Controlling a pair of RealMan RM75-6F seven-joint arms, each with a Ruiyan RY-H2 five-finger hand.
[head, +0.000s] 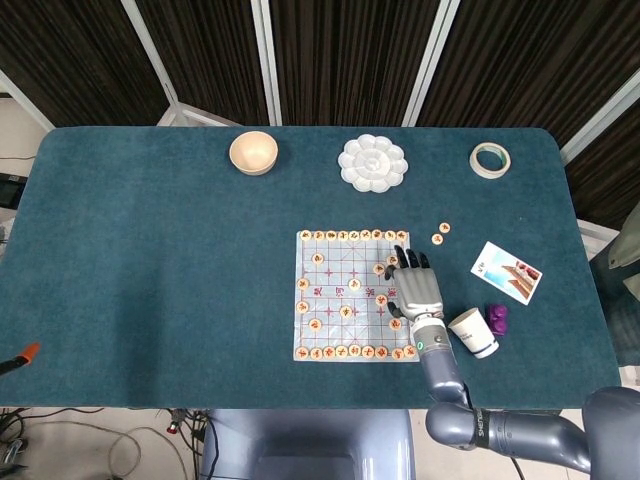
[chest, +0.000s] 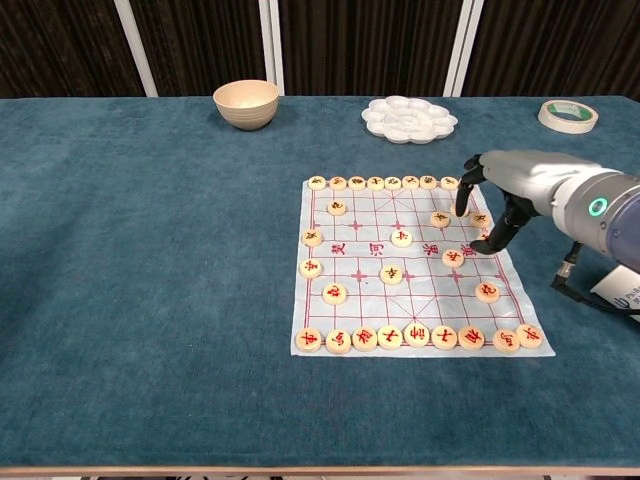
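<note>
The right hand (head: 415, 287) hangs over the right edge of the chess board (chest: 372, 262), palm down, its fingers (chest: 463, 196) apart and curved down toward the pieces (chest: 458, 210) near the board's far right corner. In the chest view the fingertips stand at or just above two or three discs there; whether they touch any of them cannot be told, and nothing is seen gripped. The board is a pale sheet with a red grid, lying right of the table's (head: 150, 270) middle; a row of discs lines its far edge, another its near edge, and loose discs are scattered between. From the hand, two discs (head: 440, 233) lie off the board on the cloth at about 1 o'clock, a printed card (head: 506, 271) at 3 o'clock, and a white cup (head: 472, 332) on its side at 4 o'clock just beside the forearm, with a small purple thing (head: 497, 318) next to the cup. Further off, a roll of tape (head: 489, 159) sits at 1 o'clock by the far edge, a white palette (head: 372, 163) at 11 o'clock, and a tan bowl (head: 253, 152) at 10 o'clock. Of the left hand only the orange tip shows, at the left edge of the head view.
</note>
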